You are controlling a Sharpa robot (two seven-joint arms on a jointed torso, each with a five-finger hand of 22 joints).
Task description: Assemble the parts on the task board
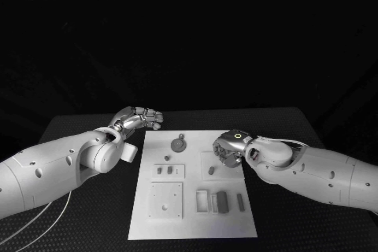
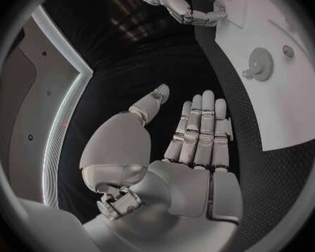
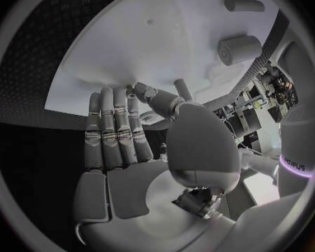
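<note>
Task board (image 1: 193, 208) long axis runs away from robot — gear (image 1: 179, 146) flat at far end

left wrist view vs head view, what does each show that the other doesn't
Left wrist view alone: the left hand seen from behind its palm, fingers straight and close together, thumb apart, nothing in it, over the black table beside the board.

Head view alone: the whole task board, its near half with a square plate and upright blocks, plus both white arms.

Both: the gear-shaped part on the board's far end, and the right hand over the board's edge.
</note>
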